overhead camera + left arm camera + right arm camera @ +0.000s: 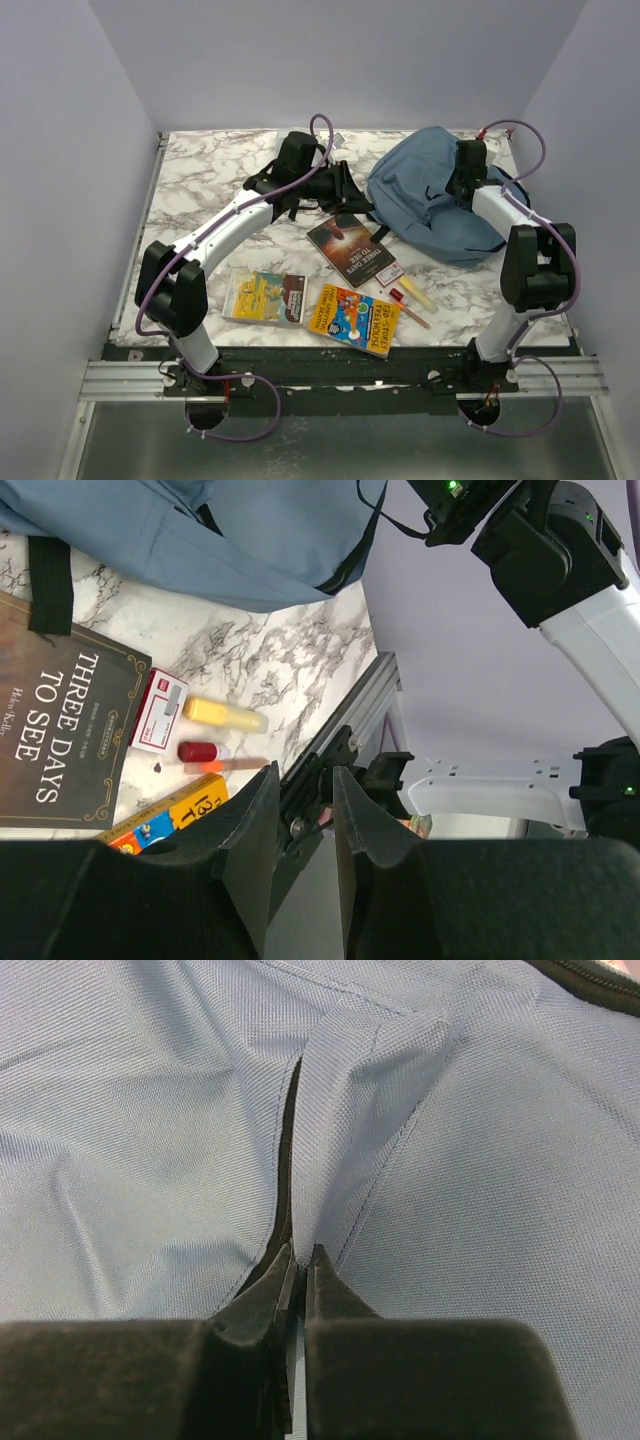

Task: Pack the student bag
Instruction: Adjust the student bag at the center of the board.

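The student bag (425, 195) is a dusty-blue backpack lying at the back right of the table. My right gripper (462, 188) sits on top of it. In the right wrist view the right gripper (300, 1257) is shut on a fold of the bag's fabric (360, 1090) beside a dark zip opening. My left gripper (345, 185) hovers just left of the bag. In the left wrist view the left gripper (305, 785) is open and empty. The bag's edge (250, 530) and a black strap show there above the items.
A dark book "Three Days to See" (350, 246) lies in front of the bag. A yellow book (358, 318) and another colourful book (265, 297) lie near the front edge. A red-white eraser box (158, 712), yellow tube (225, 716), red-capped stick (198, 751) and pencil (225, 766) lie beside them.
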Controlling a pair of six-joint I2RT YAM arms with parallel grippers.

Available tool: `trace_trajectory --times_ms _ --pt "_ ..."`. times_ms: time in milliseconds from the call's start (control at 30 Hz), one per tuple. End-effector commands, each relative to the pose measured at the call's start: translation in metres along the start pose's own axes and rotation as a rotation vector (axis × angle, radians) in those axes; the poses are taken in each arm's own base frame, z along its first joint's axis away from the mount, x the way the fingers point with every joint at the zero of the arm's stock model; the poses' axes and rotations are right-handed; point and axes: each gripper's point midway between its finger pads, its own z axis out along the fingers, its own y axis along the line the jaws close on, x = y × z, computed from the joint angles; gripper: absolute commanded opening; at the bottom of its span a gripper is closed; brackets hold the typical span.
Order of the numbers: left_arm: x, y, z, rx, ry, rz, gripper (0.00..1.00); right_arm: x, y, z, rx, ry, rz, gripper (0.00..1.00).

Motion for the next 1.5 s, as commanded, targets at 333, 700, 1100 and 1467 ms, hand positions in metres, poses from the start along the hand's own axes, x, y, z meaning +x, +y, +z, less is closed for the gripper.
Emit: trace_trajectory --times_ms 333,700,1100,1467 --pt "-0.004 -0.009 -0.008 0.001 -0.016 0.062 0.30 -0.027 0.015 0.005 -0.202 -0.177 -0.144 0.01" --pt "-0.002 -0.010 -0.006 0.014 0.004 0.046 0.30 0.020 -0.026 0.000 0.010 0.029 0.167 0.14" --pt "-0.006 -0.001 -0.004 -0.013 -0.016 0.083 0.32 0.023 0.050 -0.005 -0.686 -0.049 0.066 0.01" --pt "-0.005 -0.001 -0.002 -0.005 -0.002 0.069 0.32 0.033 0.012 0.015 -0.515 0.096 0.243 0.15"
